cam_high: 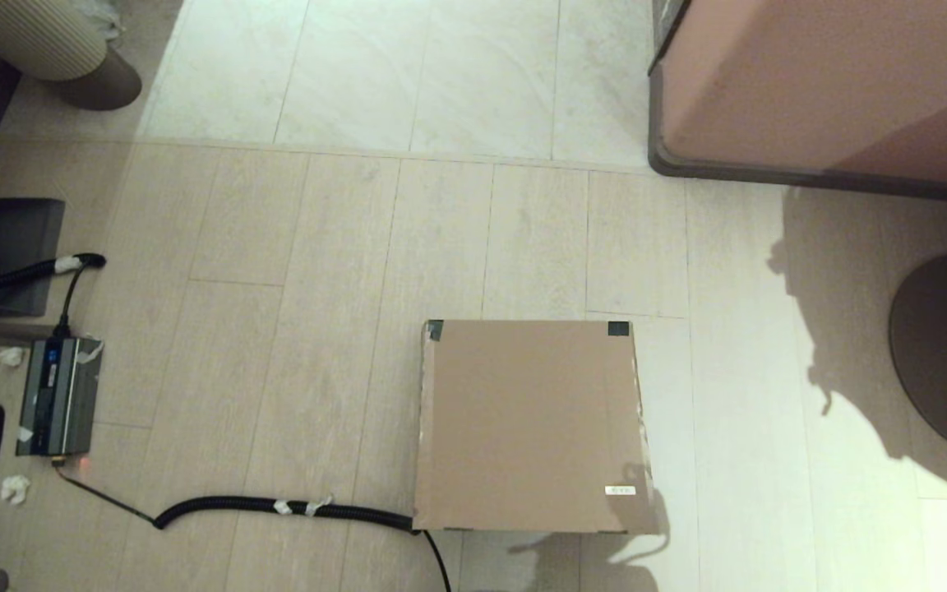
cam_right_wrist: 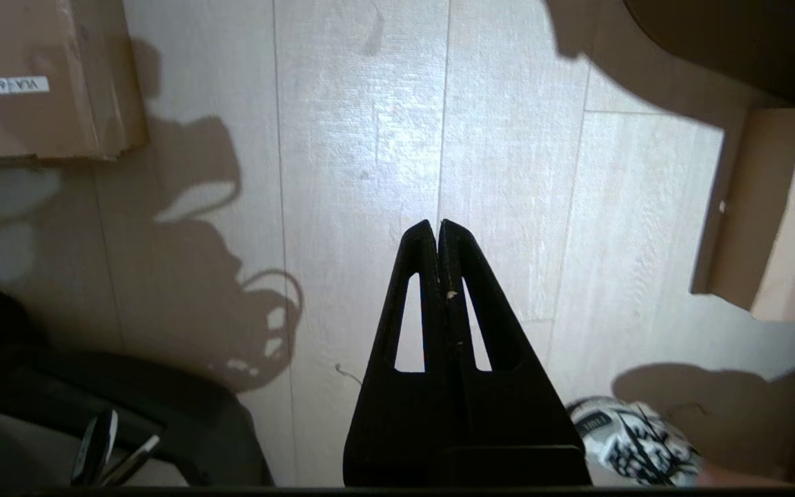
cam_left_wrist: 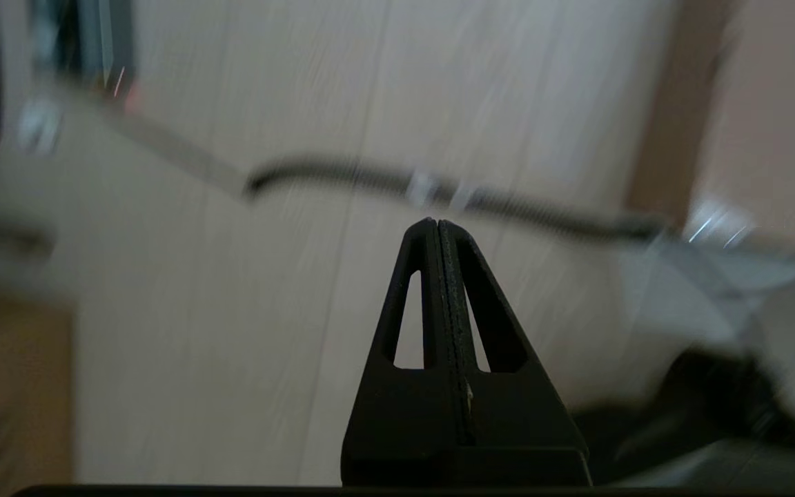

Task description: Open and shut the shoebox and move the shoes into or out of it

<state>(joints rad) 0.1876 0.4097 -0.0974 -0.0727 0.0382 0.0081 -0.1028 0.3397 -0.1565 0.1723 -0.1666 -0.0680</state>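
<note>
The squarish plain brown cardboard shoebox (cam_high: 531, 427) sits closed on the pale wood-plank floor (cam_high: 317, 288), its flap lid lying flat, black tape on the two far lid corners and a small white sticker (cam_high: 620, 490) near the right front corner. A black-and-white patterned shoe shows in the right wrist view; any others are presumably inside the box, though that cannot be confirmed.

Neither arm appears in the head view. The left gripper (cam_left_wrist: 437, 224) hangs above the floor with its fingers pressed together, near the black corrugated cable (cam_high: 276, 506) that runs up to the box's left front corner. The right gripper (cam_right_wrist: 437, 226) also has its fingers pressed together and hovers over bare floor, just to the right of the box's stickered corner (cam_right_wrist: 38, 83).

The likely risks lie in the lid-opening step. Closed fingers cannot get a hold on the flap edge unless they spread first. The lid lies flush, so a finger pushed at the seam may shove the light box across the smooth floor instead of lifting the flap. The left arm could snag the cable on its way in and drag the box with it.
</note>
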